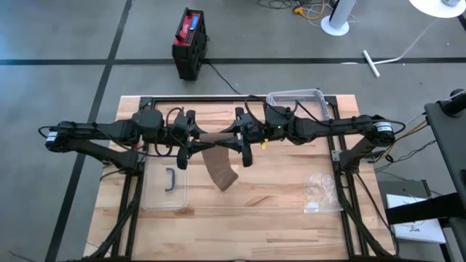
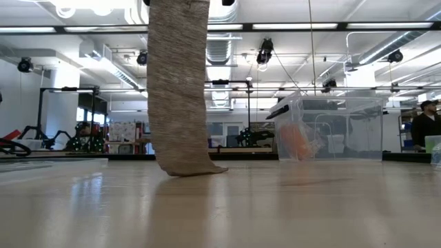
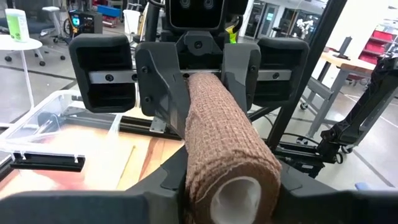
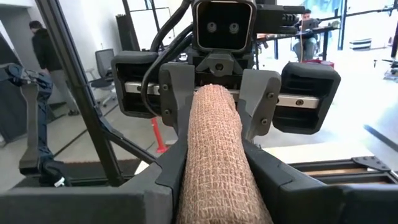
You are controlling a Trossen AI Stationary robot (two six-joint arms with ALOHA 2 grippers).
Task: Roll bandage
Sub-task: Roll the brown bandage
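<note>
A tan bandage roll (image 1: 215, 137) is held level above the table's middle, between my two grippers, which face each other. My left gripper (image 1: 188, 135) is shut on the roll's left end and my right gripper (image 1: 244, 138) on its right end. The left wrist view shows the roll (image 3: 227, 143) end on, with its white core (image 3: 240, 191). A loose strip (image 2: 178, 83) hangs from the roll, and its lower end (image 2: 191, 168) rests on the wooden table (image 1: 277, 218). My left gripper pinches the roll's left end (image 3: 208, 177) between its two fingers, one on each side. The fingers come level from the table's left and lie along the roll. The roll is clear of the table. My right gripper pinches the roll's right end (image 4: 214, 186) between its two fingers (image 4: 169, 177), one on each side. They come level from the table's right, along the roll. The roll stays level and the strip hangs slack below it.
A clear plastic box (image 1: 295, 99) stands at the table's far right. A clear lid with a dark handle (image 1: 167, 186) lies near left, and a clear plastic bag (image 1: 320, 193) lies near right. A black and red case (image 1: 191, 40) sits on the floor beyond the table.
</note>
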